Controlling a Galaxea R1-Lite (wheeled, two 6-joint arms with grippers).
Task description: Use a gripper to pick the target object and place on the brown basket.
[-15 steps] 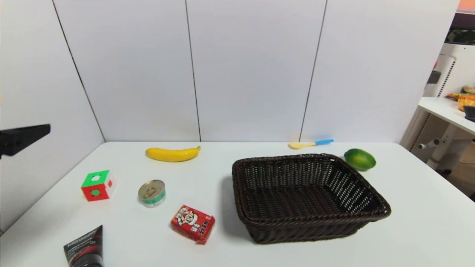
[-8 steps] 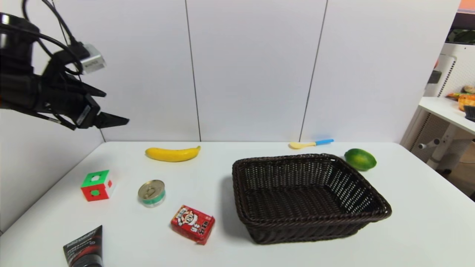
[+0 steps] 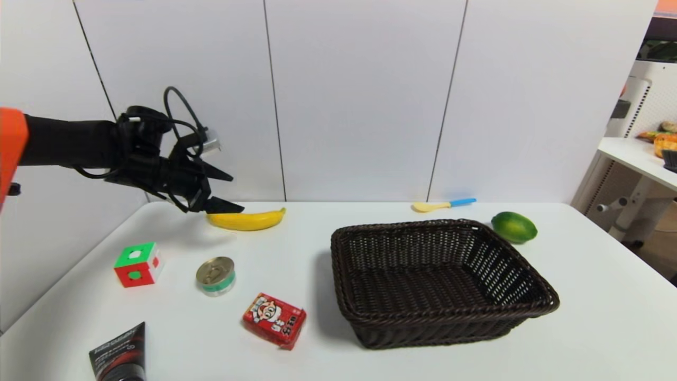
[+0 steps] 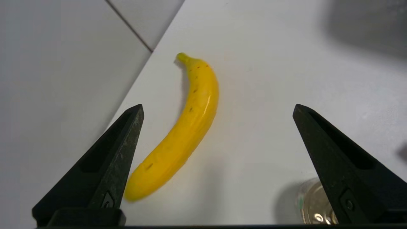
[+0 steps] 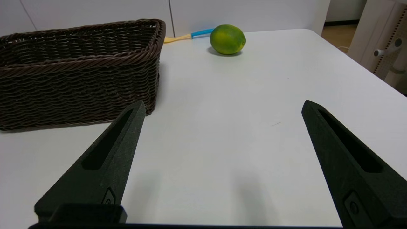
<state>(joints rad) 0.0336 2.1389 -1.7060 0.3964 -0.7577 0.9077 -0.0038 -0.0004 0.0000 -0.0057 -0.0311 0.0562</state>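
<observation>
Hovering wide open, empty — left gripper (image 3: 228, 193) above banana's (image 3: 246, 219) end; right gripper (image 5: 222, 106) parked, open.

You've got bright, even overhead light here. The dark woven wicker basket (image 3: 441, 280) throws a soft shadow toward the white table's (image 3: 328, 349) left edge, and the yellow banana's (image 4: 181, 127) near tip looks slightly blurred.

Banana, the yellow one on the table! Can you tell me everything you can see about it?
The banana is smooth, glossy yellow, gently curved, with a small greenish stem tip and a few tiny brown specks. It looks whole and unpeeled. It lies flat on the white table near the back wall, left of the basket. Nothing grips it: the left gripper hangs open above its blunt end.
</observation>
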